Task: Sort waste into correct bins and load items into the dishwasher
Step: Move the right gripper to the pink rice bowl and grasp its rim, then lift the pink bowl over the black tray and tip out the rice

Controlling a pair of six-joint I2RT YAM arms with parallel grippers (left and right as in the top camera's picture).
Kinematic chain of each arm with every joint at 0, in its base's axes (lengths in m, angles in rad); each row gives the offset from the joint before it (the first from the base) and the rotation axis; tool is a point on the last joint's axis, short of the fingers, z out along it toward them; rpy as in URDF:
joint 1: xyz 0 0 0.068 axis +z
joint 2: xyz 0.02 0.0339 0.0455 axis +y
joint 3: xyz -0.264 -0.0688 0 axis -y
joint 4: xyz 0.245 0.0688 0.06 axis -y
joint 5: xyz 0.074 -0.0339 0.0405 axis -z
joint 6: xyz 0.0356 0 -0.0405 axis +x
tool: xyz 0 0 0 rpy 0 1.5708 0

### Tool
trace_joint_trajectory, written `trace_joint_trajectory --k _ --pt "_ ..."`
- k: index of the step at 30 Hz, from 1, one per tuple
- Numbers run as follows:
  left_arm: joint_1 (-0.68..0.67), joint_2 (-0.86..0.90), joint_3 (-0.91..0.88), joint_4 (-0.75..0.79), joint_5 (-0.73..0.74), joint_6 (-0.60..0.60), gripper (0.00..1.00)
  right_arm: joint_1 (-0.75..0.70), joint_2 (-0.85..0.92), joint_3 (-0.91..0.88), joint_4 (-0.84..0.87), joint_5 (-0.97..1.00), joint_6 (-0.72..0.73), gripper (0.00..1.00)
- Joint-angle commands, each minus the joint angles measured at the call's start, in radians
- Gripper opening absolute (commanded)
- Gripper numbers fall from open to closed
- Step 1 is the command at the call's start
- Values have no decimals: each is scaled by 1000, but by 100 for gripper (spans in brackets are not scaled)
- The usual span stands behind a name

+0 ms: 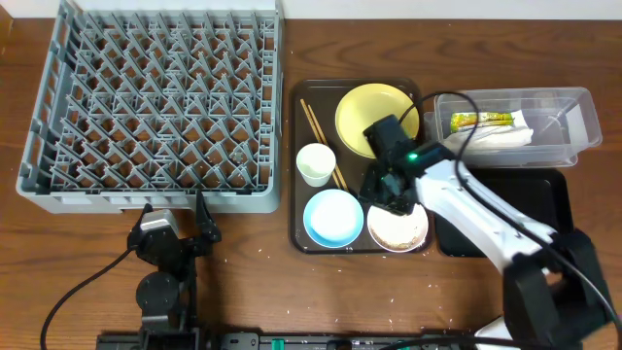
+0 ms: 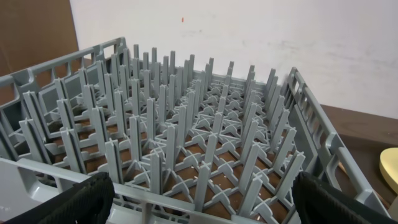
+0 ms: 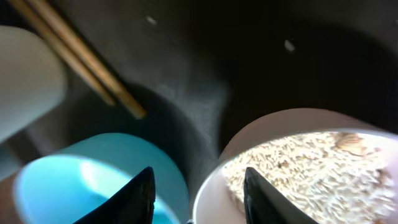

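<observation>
White bowl (image 3: 280,127) of rice, serving tray's (image 1: 295,165) near right corner: its rim facing the blue bowl (image 3: 81,180) sits between the right gripper's (image 3: 199,177) part-open fingers, seemingly unpinched.

1. From overhead, I see the bench (image 1: 243,282) as brown wood with a visible grain, running across the whole view.
2. A dark brown serving tray (image 1: 323,95) lies flat on it, a little right of the middle, with rounded corners and a raised rim.
3. On my left wrist camera, a plain white wall (image 2: 249,31) stands beyond the bench's far edge.
4. That wall carries a tiny red mark (image 2: 182,20) high up, and a brown panel (image 2: 31,31) adjoins it on the left.
</observation>
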Motion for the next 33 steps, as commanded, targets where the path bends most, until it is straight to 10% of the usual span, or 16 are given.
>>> trace_joint_trajectory --k 1,11,33 --pt "5 -6 -22 -35 -5 2 92 7 39 -6 0 -9 24 36" --pt "5 -6 -22 -35 -5 2 91 2 39 -6 3 -13 7 1" --pt "5 -6 -22 -35 -5 2 92 -46 -61 146 -168 -141 -360 1"
